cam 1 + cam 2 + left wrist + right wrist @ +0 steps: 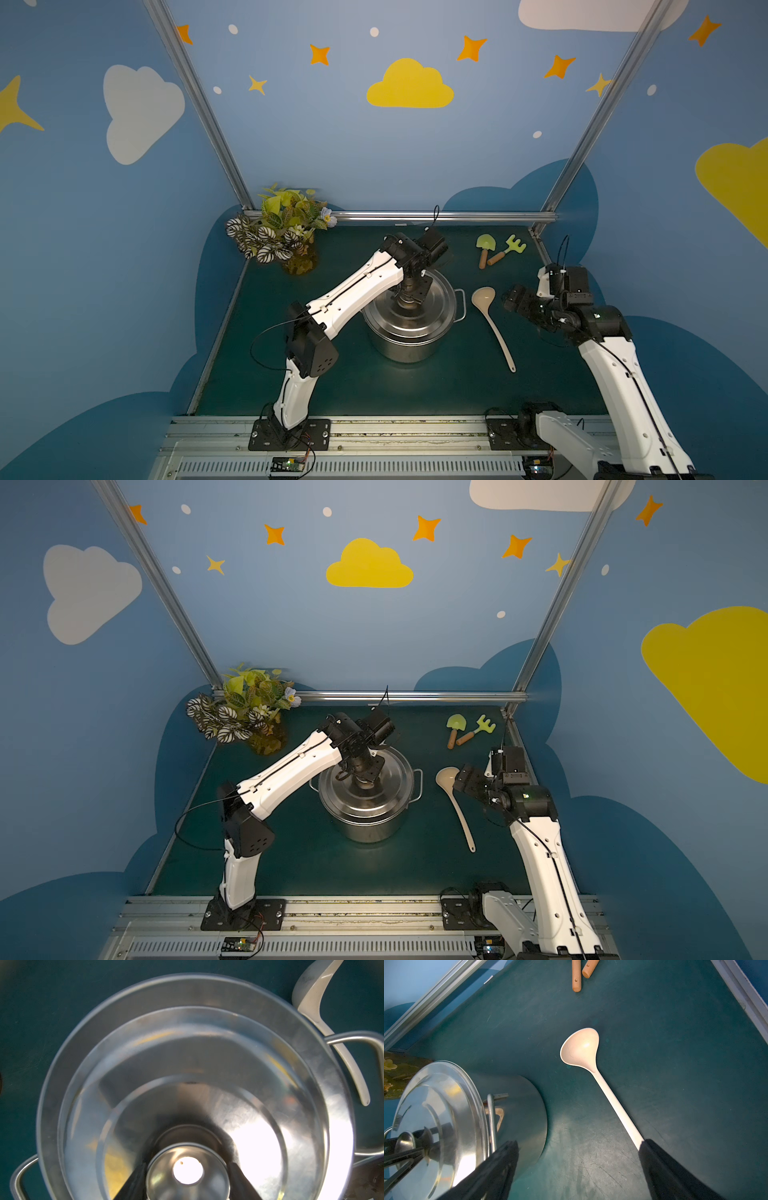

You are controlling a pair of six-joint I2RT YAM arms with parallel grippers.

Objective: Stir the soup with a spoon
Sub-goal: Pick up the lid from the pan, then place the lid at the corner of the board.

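In a top view: spoon (496, 332) lay right of pot (399, 349), bowl far, handle near; right gripper (512, 300) closest.
Left wrist: left gripper (187, 1164) straddled lid knob (188, 1180), clamp unclear.
Right wrist: jaws gaped empty, handle ran near-far under one.

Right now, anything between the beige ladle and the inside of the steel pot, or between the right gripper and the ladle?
Yes: the round steel lid covers the steel pot, with the left gripper at its knob, jaws either side. Nothing visible lies between the open right gripper and the beige plastic ladle.
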